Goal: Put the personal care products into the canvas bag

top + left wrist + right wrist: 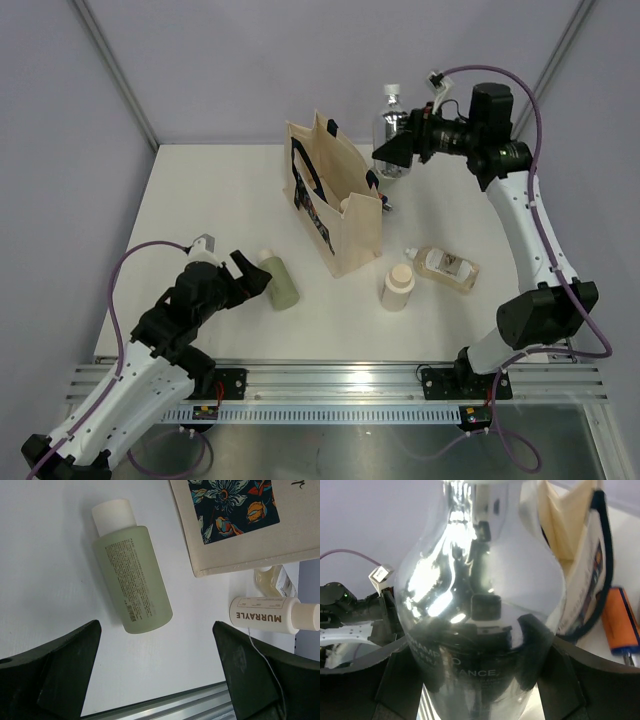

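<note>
White table [200, 200]: green bottle [281, 282] flat, cap [265, 257] far-left; silver bottle [390, 128] gripped upright.

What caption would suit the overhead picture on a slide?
Right claw holds the silver bottle near the canvas bag; open left claw hovers beside a green bottle lying on the table.

My left arm [150, 350] reaches forward and to the right from its base, held low over the table, with the wrist angled downward. My left gripper [252, 272] stands wide open, its two fingers [60, 665] spread well apart. My right arm [530, 230] climbs from a bent elbow toward the far side, and the wrist is turned leftward. My right gripper [392, 158] is held high and clamped on the silver bottle [480, 595], one finger pressed to either flank.
</note>
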`<action>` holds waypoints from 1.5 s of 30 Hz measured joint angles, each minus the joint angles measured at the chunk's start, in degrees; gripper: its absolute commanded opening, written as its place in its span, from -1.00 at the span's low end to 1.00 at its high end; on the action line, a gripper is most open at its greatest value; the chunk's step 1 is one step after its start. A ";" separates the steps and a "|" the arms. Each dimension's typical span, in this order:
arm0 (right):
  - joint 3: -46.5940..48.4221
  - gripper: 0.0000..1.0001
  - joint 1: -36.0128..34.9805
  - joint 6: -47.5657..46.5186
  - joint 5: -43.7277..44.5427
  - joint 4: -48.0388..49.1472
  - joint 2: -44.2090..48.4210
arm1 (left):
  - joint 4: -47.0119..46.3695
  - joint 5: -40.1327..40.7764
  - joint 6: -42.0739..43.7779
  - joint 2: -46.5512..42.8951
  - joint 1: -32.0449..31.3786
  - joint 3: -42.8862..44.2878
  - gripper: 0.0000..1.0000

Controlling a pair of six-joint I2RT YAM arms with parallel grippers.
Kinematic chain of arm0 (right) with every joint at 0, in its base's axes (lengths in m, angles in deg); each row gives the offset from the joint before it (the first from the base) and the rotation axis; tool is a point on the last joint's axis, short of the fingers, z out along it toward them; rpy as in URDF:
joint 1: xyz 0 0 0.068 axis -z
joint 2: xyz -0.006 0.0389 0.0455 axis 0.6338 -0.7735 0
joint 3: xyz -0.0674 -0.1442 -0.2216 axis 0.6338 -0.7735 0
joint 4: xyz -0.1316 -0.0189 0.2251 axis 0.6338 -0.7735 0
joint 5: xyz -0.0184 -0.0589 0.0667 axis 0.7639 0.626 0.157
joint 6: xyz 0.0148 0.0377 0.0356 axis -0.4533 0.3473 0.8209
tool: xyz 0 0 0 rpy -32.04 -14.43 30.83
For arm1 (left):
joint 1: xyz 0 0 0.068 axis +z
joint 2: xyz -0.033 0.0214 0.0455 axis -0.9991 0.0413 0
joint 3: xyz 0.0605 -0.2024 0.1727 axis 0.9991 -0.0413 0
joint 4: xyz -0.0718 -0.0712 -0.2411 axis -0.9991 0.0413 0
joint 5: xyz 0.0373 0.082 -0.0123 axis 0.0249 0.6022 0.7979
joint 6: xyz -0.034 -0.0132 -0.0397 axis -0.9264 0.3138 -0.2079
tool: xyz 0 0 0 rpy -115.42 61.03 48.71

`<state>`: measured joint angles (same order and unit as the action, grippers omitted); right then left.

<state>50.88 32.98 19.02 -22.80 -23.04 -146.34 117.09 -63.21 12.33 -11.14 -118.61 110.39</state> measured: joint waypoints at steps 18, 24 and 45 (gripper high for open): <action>24.83 -1.00 -20.72 -14.78 42.58 -16.74 -28.13 | 1.33 0.26 0.04 -1.22 0.00 -0.07 0.98; 22.36 -0.56 -21.88 -20.96 48.50 -20.72 -28.48 | 0.61 0.22 0.02 0.22 0.00 -0.66 0.97; 23.58 0.77 -23.54 -24.61 41.75 -21.75 -31.04 | -4.20 -1.68 -3.06 12.37 0.00 -1.86 0.98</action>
<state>74.47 9.44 -5.59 18.95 -44.79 -177.38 112.89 -64.89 9.27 1.23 -118.61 108.53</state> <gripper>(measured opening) 0.875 0.984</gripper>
